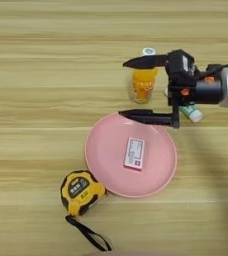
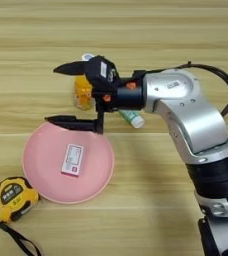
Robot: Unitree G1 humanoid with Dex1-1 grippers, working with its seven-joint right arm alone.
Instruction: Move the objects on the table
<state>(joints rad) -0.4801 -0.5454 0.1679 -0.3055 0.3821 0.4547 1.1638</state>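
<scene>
The black two-fingered pincer (image 1: 131, 89) on the silver right forearm (image 2: 186, 107) is spread wide, holding nothing. One finger (image 1: 145, 61) reaches leftward higher than the white cap; the other finger (image 1: 148, 117) lies over the far rim of the round pink plastic plate (image 1: 106, 165). The small orange-juice bottle with white cap (image 1: 143, 85) stands upright below the two fingers.

The white-and-green glue-stick tube (image 2: 131, 118) lies flat on the light wooden counter (image 1: 36, 100) just right of the bottle, partly hidden behind the pincer's body; its long axis runs diagonally, the visible end pointing toward the near right.

The yellow-and-black tape measure (image 1: 81, 190) sits near the plate's near-left edge, its black wrist strap (image 1: 88, 234) trailing toward the near right. A small white-and-red rectangular card (image 1: 134, 153) lies flat in the plate's middle, long side running near to far.
</scene>
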